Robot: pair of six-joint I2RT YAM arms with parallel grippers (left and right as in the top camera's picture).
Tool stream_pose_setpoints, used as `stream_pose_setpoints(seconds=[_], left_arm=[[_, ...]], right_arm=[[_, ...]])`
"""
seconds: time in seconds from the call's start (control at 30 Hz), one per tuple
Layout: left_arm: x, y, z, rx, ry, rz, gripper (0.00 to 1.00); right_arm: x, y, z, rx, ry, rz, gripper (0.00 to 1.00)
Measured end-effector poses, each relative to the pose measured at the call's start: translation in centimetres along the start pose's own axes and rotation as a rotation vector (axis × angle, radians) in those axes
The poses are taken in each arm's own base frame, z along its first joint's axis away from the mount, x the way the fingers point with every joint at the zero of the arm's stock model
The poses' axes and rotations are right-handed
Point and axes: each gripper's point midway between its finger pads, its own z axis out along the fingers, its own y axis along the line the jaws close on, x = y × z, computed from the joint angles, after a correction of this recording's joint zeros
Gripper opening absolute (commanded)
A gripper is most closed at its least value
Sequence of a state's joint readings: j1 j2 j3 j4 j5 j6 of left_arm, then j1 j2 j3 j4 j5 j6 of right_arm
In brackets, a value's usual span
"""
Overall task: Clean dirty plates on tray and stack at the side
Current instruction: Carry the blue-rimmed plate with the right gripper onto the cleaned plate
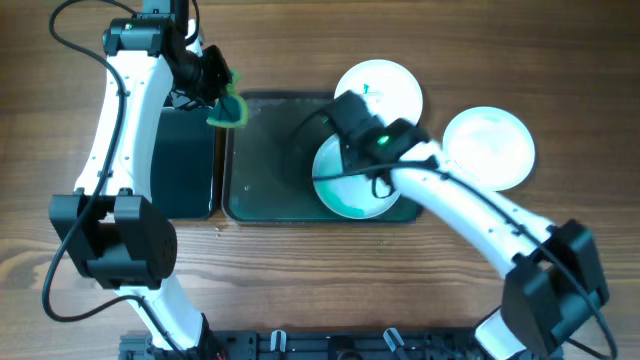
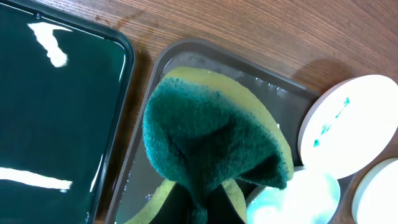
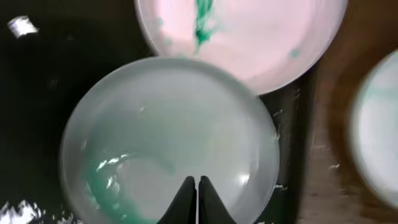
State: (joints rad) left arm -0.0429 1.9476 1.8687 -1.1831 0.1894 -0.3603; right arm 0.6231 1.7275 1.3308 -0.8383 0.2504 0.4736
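The counter (image 1: 300,290) carries the tray (image 1: 260,170). One plate (image 1: 345,195) lies in the tray's right half, with teal smears on the side nearest the robot. A second smeared plate (image 1: 385,85) overlaps the tray's far right rim, and a third (image 1: 490,148) lies on the counter right of the tray. The sponge (image 2: 205,137), pinched in the left end effector (image 1: 220,95), hangs above the tray's far left corner. The right end effector (image 3: 196,193) has its fingers pressed together over the tray's plate. The wipe would likely go best with that plate pinned while the sponge's green face crosses flat onto the smears.

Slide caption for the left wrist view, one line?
Green-and-yellow sponge hangs over a corner of the tray, teal-smeared white plate beyond.
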Motion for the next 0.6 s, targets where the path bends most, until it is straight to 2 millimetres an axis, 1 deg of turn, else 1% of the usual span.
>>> stream_pose_setpoints(seconds=[0.03,0.07,0.13,0.17,0.2,0.27,0.33,0.37,0.47,0.5,0.53,0.6], left_arm=[[0.1,0.0,0.0,-0.001,0.003,-0.001,0.04],[0.1,0.0,0.0,-0.001,0.004,-0.001,0.04],[0.1,0.0,0.0,-0.001,0.003,-0.001,0.04],[0.1,0.0,0.0,-0.001,0.003,-0.001,0.04],[0.1,0.0,0.0,-0.001,0.004,-0.001,0.04],[0.1,0.0,0.0,-0.002,0.004,-0.001,0.04],[0.1,0.0,0.0,-0.002,0.005,-0.001,0.04],[0.1,0.1,0.0,-0.002,0.005,-0.001,0.04],[0.2,-0.1,0.0,-0.001,0.006,0.002,0.04],[0.2,-0.1,0.0,-0.001,0.007,0.004,0.04],[0.3,-0.2,0.0,-0.001,0.008,0.005,0.04],[0.3,-0.3,0.1,0.000,0.008,0.007,0.04]], right_arm=[[0.2,-1.8,0.8,-0.100,0.097,0.082,0.33],[0.3,-4.1,1.1,-0.128,0.147,0.136,0.35],[2.0,-8.2,2.4,-0.148,0.238,0.203,0.36],[3.3,-9.0,3.6,-0.156,0.265,0.218,0.36],[4.4,-9.1,4.6,-0.171,0.277,0.217,0.37],[5.6,-8.2,6.2,-0.245,0.270,0.203,0.38],[5.6,-7.2,6.9,-0.308,0.239,0.190,0.36],[5.5,-7.0,7.2,-0.324,0.232,0.186,0.31],[5.7,-6.4,8.5,-0.352,0.243,0.186,0.07],[6.0,-6.3,9.0,-0.353,0.257,0.190,0.04],[6.2,-6.0,9.3,-0.365,0.273,0.195,0.04],[6.2,-5.9,9.3,-0.372,0.271,0.196,0.04]])
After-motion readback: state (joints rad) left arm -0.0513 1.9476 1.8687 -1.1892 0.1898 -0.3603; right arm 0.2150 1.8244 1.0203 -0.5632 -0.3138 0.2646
